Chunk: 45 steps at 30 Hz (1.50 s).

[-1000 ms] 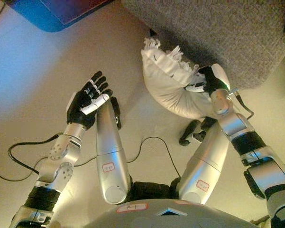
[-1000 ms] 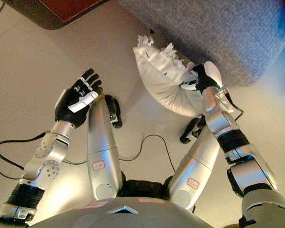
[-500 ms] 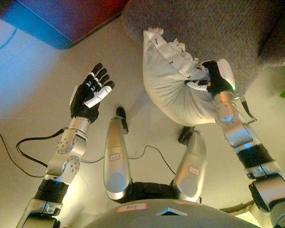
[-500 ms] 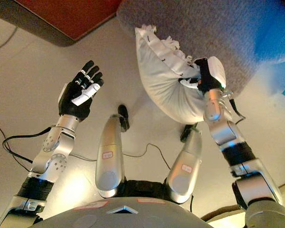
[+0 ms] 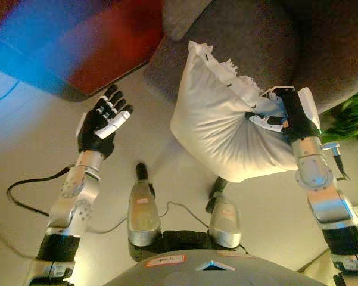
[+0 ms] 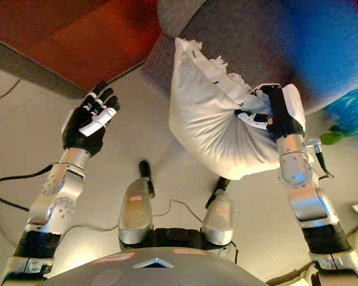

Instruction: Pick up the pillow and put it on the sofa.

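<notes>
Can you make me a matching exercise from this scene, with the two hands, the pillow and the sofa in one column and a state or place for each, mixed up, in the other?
Column one:
1. left hand
2. right hand
3. pillow
4. sofa

Column two:
A. grey, across the top of the view
B. open and empty, raised over the floor
C. white, hanging bunched from a grip, in front of the sofa
D. shut on a gathered edge of cloth

Pairs: 1-B, 2-D, 3-C, 4-A
</notes>
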{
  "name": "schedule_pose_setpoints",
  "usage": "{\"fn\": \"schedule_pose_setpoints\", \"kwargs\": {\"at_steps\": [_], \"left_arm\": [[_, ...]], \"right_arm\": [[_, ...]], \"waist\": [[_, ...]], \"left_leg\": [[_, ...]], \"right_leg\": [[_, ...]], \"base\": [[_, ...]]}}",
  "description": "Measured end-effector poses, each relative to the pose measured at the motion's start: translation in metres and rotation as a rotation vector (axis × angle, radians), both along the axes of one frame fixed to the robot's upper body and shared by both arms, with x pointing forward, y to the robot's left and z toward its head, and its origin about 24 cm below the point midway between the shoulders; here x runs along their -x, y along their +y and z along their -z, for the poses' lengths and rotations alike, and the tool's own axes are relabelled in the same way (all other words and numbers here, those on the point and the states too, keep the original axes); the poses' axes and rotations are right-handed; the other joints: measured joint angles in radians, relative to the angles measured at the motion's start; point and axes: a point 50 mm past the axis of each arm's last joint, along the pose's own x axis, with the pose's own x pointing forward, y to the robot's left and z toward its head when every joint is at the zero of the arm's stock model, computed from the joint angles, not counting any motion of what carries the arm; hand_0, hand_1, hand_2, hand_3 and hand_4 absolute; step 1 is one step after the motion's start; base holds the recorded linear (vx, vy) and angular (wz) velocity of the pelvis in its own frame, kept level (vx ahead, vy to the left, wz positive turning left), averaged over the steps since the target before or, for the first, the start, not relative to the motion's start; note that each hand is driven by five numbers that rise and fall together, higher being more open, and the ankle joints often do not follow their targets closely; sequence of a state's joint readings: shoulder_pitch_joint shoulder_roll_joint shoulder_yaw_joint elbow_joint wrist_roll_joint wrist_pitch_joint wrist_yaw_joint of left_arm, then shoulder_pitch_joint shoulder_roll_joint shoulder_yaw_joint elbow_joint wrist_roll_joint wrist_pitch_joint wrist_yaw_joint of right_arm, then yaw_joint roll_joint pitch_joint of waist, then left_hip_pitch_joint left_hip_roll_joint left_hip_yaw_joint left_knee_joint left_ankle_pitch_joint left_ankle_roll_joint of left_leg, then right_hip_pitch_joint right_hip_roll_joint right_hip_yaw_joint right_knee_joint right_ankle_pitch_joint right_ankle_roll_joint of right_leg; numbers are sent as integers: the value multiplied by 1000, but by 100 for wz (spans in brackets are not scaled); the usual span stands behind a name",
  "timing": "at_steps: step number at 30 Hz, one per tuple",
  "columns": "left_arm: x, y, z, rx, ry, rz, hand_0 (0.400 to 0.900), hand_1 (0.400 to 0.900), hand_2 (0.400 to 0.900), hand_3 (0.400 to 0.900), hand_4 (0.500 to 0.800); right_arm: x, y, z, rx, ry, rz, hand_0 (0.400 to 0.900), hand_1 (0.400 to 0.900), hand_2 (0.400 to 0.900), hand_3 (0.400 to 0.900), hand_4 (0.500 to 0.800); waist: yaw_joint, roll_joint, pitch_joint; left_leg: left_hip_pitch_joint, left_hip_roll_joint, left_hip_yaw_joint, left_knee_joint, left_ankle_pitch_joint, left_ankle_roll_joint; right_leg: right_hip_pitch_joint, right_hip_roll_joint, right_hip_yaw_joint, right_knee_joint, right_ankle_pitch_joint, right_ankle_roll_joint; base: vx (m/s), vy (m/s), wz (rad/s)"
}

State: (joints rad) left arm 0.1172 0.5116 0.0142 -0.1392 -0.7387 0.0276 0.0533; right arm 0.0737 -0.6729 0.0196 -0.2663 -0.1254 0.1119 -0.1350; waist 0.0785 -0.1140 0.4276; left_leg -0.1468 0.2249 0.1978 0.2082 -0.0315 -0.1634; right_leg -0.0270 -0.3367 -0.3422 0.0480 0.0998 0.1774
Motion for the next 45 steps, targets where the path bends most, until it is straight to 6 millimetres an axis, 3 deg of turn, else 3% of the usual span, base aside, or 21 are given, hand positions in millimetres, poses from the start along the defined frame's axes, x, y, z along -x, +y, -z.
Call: {"fn": "schedule_pose_setpoints", "kwargs": {"at_steps": [6,13,18,22,23,26,30,34,35,36,41,45], "left_arm": [[15,1,19,3,107,28,900,900,900,900,800],[35,6,38,6,210,18,900,900,900,900,800],[42,9,44,3,269,27,900,900,900,900,800],[43,9,45,-1,285,36,900,900,900,900,800],[44,11,45,-8,289,41,900,900,900,900,800],[46,13,46,-19,300,46,900,900,900,900,800],[50,19,46,-42,318,49,900,900,900,900,800],[47,23,40,-74,313,78,900,900,900,900,800],[46,24,39,-80,310,85,900,900,900,900,800],[45,24,38,-85,311,93,900,900,900,900,800],[40,26,34,-100,321,128,900,900,900,900,800],[39,26,33,-105,330,146,900,900,900,900,800]], "right_arm": [[2,-19,-14,3,4,4,400,400,400,400,500],[0,-35,-18,37,98,-29,400,400,400,400,500],[-13,-45,-8,15,155,9,400,400,400,400,500],[-23,-45,1,14,206,19,400,400,400,400,500],[-27,-44,14,14,259,22,400,400,400,400,500],[-27,-45,23,10,302,31,400,400,400,400,500],[-33,-58,26,8,309,106,400,400,400,400,500],[-58,-80,29,27,353,244,400,400,400,400,500],[-63,-87,27,31,373,292,443,443,443,443,526],[-67,-94,26,20,394,342,900,900,900,900,800],[-78,-135,13,-10,512,679,900,900,900,900,800],[-89,-141,-23,-46,354,813,900,900,900,900,800]], "waist": [[-22,-37,-136],[10,-46,-255],[46,-62,-269],[47,-65,-270],[69,-66,-270],[86,-66,-269],[105,-68,-267],[126,-76,-243],[128,-76,-233],[134,-74,-223],[183,-51,-196],[200,-33,-184]], "left_leg": [[128,-1,6,-153,47,-13],[196,-5,16,-225,63,-15],[171,5,-12,-227,77,-32],[159,6,-28,-228,87,-35],[147,11,-37,-232,98,-38],[134,11,-57,-233,108,-38],[133,11,-72,-242,121,-39],[133,18,-87,-255,140,-38],[132,20,-90,-261,146,-37],[129,22,-100,-263,151,-38],[95,36,-144,-263,168,-43],[86,36,-147,-264,170,-44]], "right_leg": [[64,15,-28,1,1,0],[127,28,-60,-54,7,10],[152,50,-104,-107,7,10],[155,56,-114,-120,7,10],[157,64,-136,-128,7,10],[159,68,-150,-131,7,10],[165,70,-158,-131,7,10],[169,79,-167,-132,7,10],[169,82,-171,-133,7,10],[169,85,-174,-133,6,10],[158,105,-197,-134,7,11],[153,106,-203,-134,7,10]], "base": [[88,-10,10],[91,-84,14],[63,-88,17],[44,-36,10],[109,-58,19],[110,-65,16],[81,-96,11],[62,-147,13],[24,-190,13],[6,-192,12],[-26,-98,8],[-24,71,0]]}}
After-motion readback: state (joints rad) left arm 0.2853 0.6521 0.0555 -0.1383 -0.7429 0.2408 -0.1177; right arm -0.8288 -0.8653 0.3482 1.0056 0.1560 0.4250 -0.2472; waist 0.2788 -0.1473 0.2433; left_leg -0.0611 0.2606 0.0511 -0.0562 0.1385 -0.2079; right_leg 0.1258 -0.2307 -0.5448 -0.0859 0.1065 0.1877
